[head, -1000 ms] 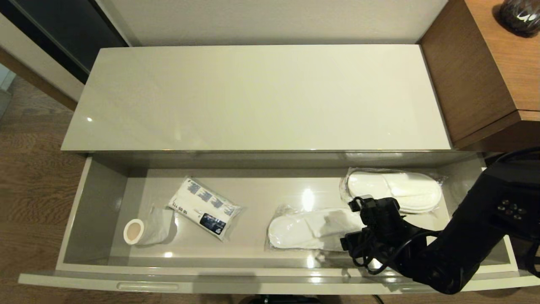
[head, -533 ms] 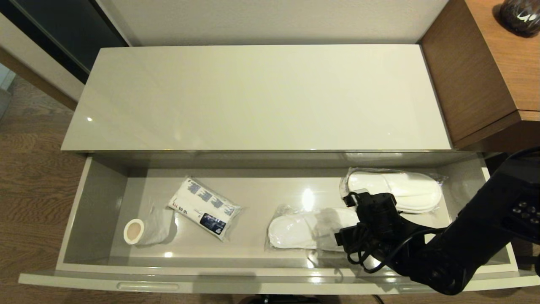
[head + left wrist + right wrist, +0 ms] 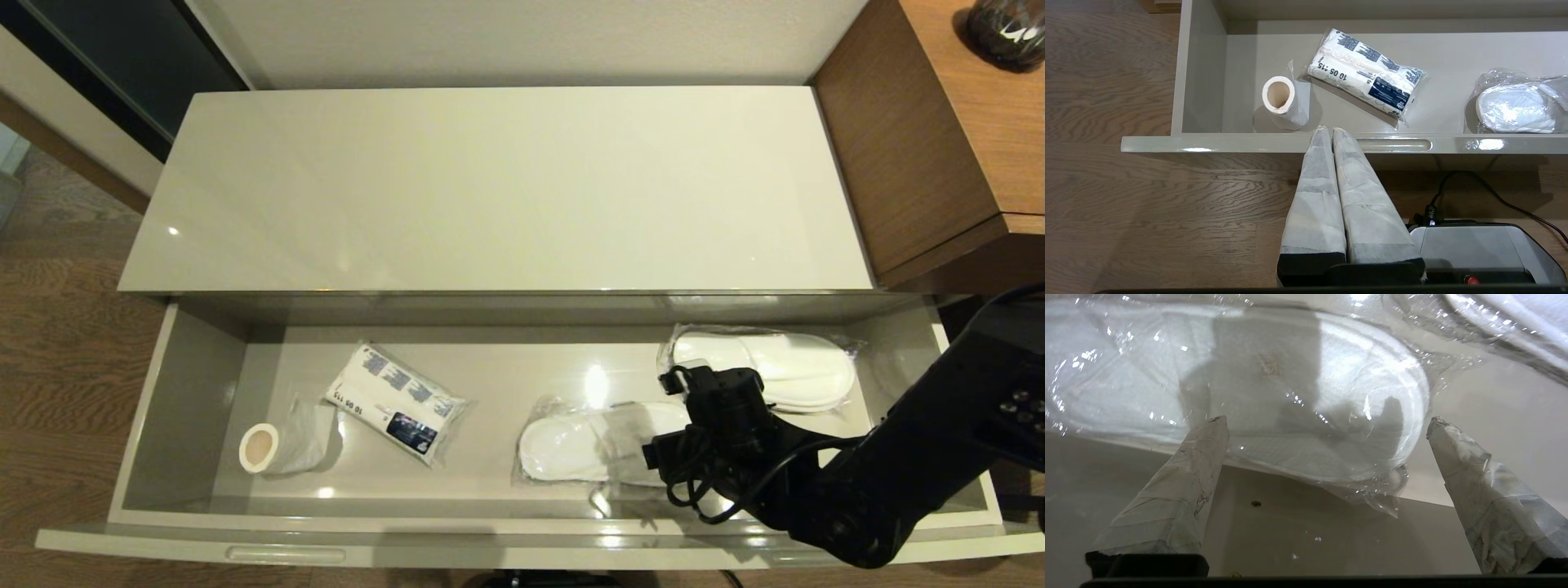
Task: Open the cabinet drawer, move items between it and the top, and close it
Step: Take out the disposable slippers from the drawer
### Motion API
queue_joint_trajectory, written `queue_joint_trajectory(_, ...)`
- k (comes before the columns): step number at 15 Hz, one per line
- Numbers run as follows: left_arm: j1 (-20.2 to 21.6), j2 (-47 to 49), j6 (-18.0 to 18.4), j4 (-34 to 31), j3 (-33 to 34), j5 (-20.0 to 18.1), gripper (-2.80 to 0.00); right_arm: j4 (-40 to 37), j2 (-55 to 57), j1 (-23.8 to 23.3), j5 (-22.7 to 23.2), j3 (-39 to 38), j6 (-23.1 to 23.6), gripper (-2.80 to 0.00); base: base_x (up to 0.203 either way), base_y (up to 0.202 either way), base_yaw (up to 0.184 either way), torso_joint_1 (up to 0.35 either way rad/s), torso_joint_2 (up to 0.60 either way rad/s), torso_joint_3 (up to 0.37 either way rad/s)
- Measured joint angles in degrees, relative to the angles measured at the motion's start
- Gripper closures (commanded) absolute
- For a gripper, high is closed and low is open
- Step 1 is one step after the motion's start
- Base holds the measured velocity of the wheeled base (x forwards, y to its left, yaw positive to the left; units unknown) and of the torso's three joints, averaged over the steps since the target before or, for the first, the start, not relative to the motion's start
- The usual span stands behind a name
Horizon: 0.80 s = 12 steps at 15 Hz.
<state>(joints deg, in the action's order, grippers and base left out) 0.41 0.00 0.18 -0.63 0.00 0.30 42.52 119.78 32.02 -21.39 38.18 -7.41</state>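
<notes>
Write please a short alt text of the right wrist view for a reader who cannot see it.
The open right end effector hangs close over a pair of white slippers sealed in clear plastic, its two wrapped fingers spread to either side of the pack's end. The glossy drawer floor lies below.

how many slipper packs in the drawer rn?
2. One bagged pair lies toward the drawer's front, right of centre, partly under the right pincer. The other is at the back right. None on the cabinet top.
</notes>
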Motion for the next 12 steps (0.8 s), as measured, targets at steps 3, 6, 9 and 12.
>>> queue_joint_trajectory(3, 0.0, 0.0, 0.0, 0.0, 0.0, 0.0, 0.00, 0.0, 0.4, 0.3, -0.2, 1.0, 0.6, -2.80, 0.000, 0.000, 0.000, 0.000, 0.00, 0.000)
queue_joint_trajectory(6, 0.0, 0.0, 0.0, 0.0, 0.0, 0.0, 0.00, 0.0, 1.6, 0.3, -0.1, 2.0, 0.7, -2.80, 0.000, 0.000, 0.000, 0.000, 0.00, 0.000)
queue_joint_trajectory(9, 0.0, 0.0, 0.0, 0.0, 0.0, 0.0, 0.00, 0.3, 2.8, 0.3, -0.2, 2.8, 0.6, -2.80, 0.000, 0.000, 0.000, 0.000, 0.00, 0.000)
queue_joint_trajectory(12, 0.0, 0.0, 0.1, 0.0, 0.0, 0.0, 0.00, 0.1, 3.8, 0.3, -0.4, 4.7, 0.6, -2.80, 0.000, 0.000, 0.000, 0.000, 0.00, 0.000)
